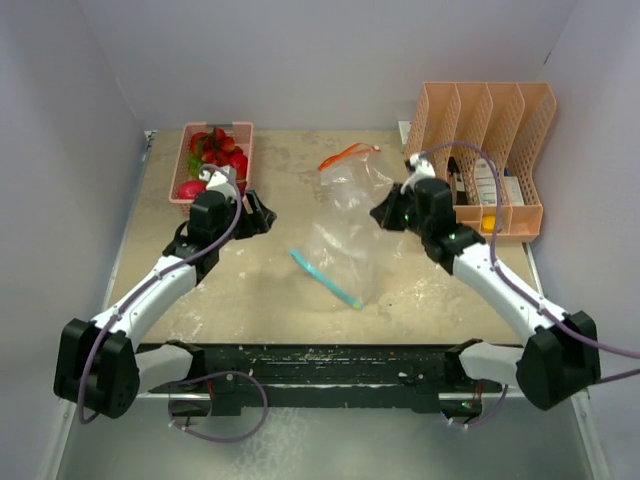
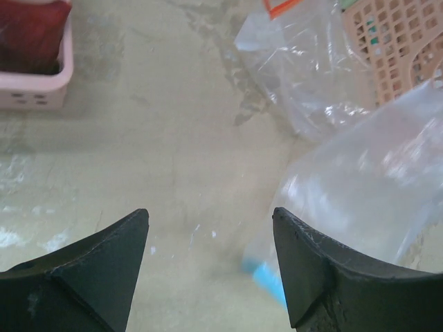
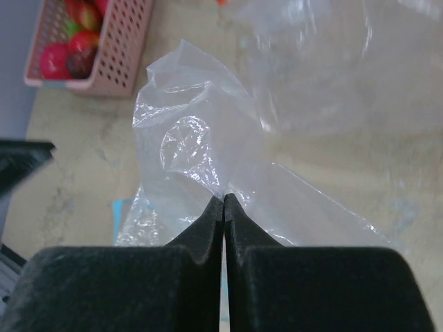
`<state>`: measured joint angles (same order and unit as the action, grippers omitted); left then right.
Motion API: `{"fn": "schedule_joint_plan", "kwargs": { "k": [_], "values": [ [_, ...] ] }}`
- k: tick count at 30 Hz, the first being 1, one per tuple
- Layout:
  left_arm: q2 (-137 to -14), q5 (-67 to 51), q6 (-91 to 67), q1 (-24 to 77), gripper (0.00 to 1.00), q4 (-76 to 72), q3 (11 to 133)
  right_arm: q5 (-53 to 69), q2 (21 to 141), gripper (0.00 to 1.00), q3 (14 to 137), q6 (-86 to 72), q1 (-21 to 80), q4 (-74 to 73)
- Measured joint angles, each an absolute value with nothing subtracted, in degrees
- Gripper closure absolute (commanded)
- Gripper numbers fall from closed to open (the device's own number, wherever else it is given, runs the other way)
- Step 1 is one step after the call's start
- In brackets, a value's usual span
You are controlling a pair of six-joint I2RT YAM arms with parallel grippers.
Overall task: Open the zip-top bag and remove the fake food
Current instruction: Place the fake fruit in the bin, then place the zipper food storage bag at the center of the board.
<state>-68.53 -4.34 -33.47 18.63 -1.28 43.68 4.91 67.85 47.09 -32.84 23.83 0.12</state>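
Fake food: the fake food (image 1: 215, 150), red strawberries and round red pieces with some green, lies piled in a pink basket (image 1: 247, 150) at the far left of the bench (image 1: 250, 290).
Bag: the clear bag (image 1: 345, 245) is in the middle of the bench, crumpled and partly lifted. Its blue zip strip (image 1: 326, 279) swings in the air towards the near side. No food shows inside it, though the creased film could hide a small piece.
Right gripper: the right gripper (image 3: 223, 202) is clenched on a fold of the bag's film, jaws pressed together with plastic bunched above the tips.
Left gripper: the left gripper (image 2: 209, 214) is released, jaws wide apart with only bare bench between them. It hangs between the basket and the bag, touching neither.
Step in hand: probably checking the bag for leftovers, or finishing; the task looks close to done.
Doing it well: lay the bag down on the bench and open the right jaws to let it go.
Watch for: thin film slipping out of the pinch, or the left jaws catching plastic.
Nearby: a second bag (image 1: 352, 165) with an orange strip lies just behind, and a peach file rack (image 1: 500, 130) stands at the right.
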Motion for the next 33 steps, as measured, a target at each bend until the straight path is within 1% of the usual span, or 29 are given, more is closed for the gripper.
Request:
{"fn": "schedule_joint_plan", "kwargs": {
  "k": [5, 11, 12, 13, 15, 16, 17, 18, 19, 20, 25, 33],
  "values": [
    [-63.2, -3.4, -33.4, 18.4, 0.25, 2.8, 40.1, 4.1, 78.5, 1.00, 66.6, -29.0, 21.5, -1.0],
    [-56.4, -1.9, -33.4, 18.4, 0.24, 6.6, 38.2, 4.0, 90.8, 1.00, 84.8, -26.5, 16.7, -2.2],
    [-55.5, -1.7, -33.3, 18.4, 0.24, 7.3, 38.0, 4.0, 92.3, 0.95, 87.0, -26.3, 16.1, -2.6],
    [-55.4, -1.7, -33.4, 18.4, 0.24, 7.4, 37.9, 4.0, 93.9, 0.84, 89.3, -25.9, 15.3, -3.2],
    [-55.0, -1.6, -33.3, 18.4, 0.24, 8.4, 37.6, 4.0, 96.8, 0.53, 93.4, -25.1, 14.2, -4.4],
    [-54.9, -1.6, -33.4, 18.4, 0.24, 8.8, 37.6, 3.7, 98.4, 0.41, 96.0, -24.2, 13.7, -5.1],
    [-54.9, -1.5, -33.3, 18.4, 0.24, 9.2, 37.6, 3.3, 99.9, 0.25, 98.1, -23.2, 13.3, -5.7],
    [-54.9, -1.5, -33.3, 18.4, 0.24, 9.5, 37.6, 2.6, 100.7, 0.12, 99.4, -22.5, 13.1, -6.0],
    [-54.9, -1.4, -33.3, 18.4, 0.24, 9.7, 37.6, 2.2, 101.3, 0.05, 100.1, -21.4, 12.9, -6.2],
    [-54.9, -1.4, -33.3, 18.4, 0.24, 9.8, 37.6, 1.8, 101.4, 0.01, 100.1, -20.6, 12.7, -6.4],
    [-55.0, -1.4, -33.4, 18.4, 0.24, 10.1, 37.6, -0.1, 99.1, 0.00, 96.3, -17.4, 12.6, -6.8],
    [-54.9, -1.7, -33.4, 18.4, 0.24, 10.0, 37.5, -0.3, 85.7, 0.01, 76.5, -16.4, 12.6, -4.2]
  ]
}}
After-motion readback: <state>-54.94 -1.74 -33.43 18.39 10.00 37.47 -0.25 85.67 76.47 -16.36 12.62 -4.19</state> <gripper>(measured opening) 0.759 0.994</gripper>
